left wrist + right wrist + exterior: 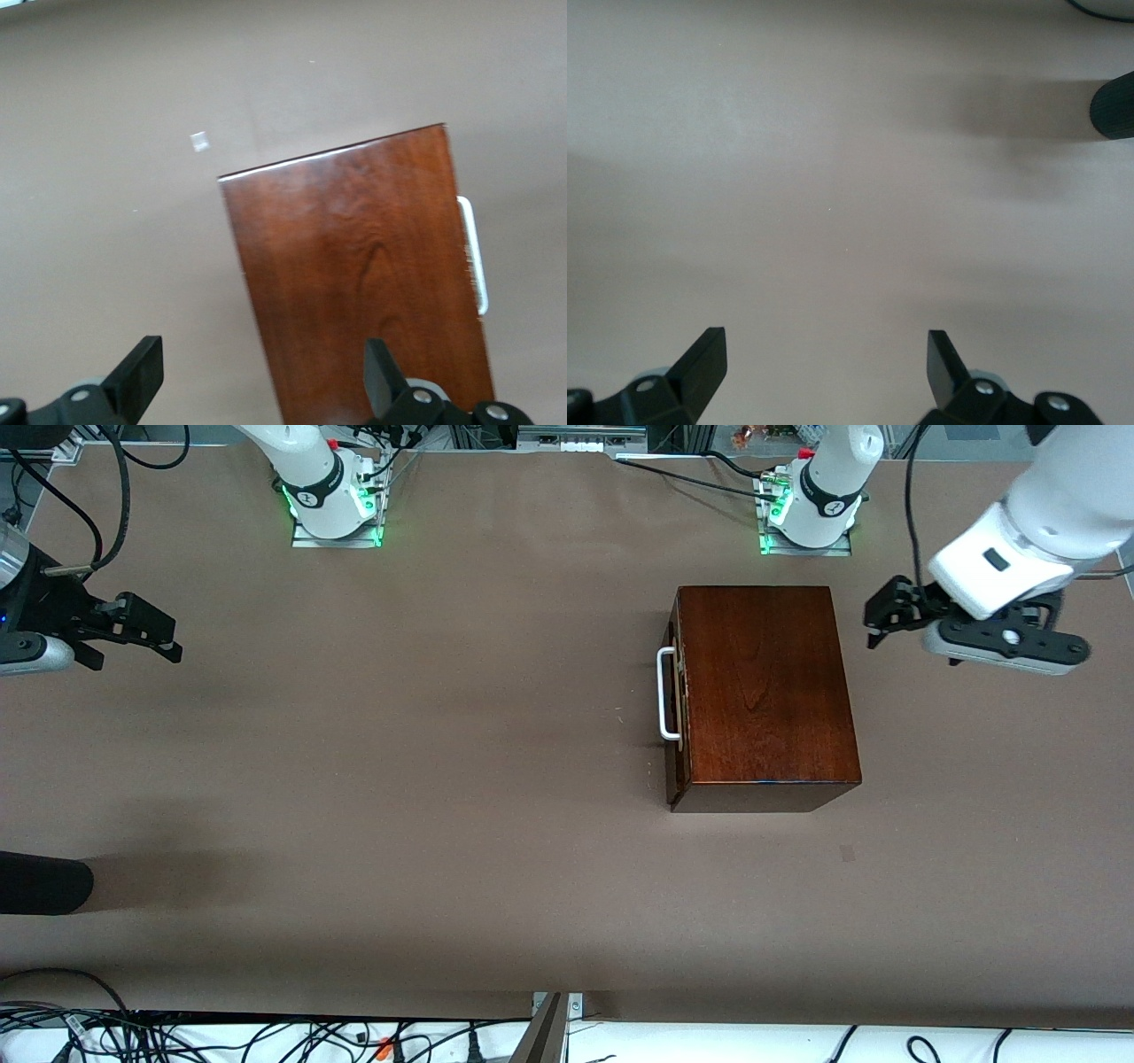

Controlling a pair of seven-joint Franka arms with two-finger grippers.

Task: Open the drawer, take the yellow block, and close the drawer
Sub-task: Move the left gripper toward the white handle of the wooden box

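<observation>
A dark wooden box point(760, 695) sits on the brown table point(399, 779) toward the left arm's end, its drawer point(678, 691) shut, so the yellow block is out of sight, presumably inside. The white handle point(666, 693) faces the table's middle, where a gripper could likely hook it. Toward the table's edge by the robot bases, the left gripper point(881, 615) hovers beside the box with fingers spread wide, while the right gripper point(146, 633) waits over its own end of the table, also wide open.

One dark reddish-brown wooden box point(766, 691) stands on the brown worktop point(399, 779), with one drawer point(678, 700) carrying one white U-shaped bar handle point(666, 695). Two black two-finger pincers show: the left pincer point(881, 615) and the right pincer point(155, 633), each spread wide.
</observation>
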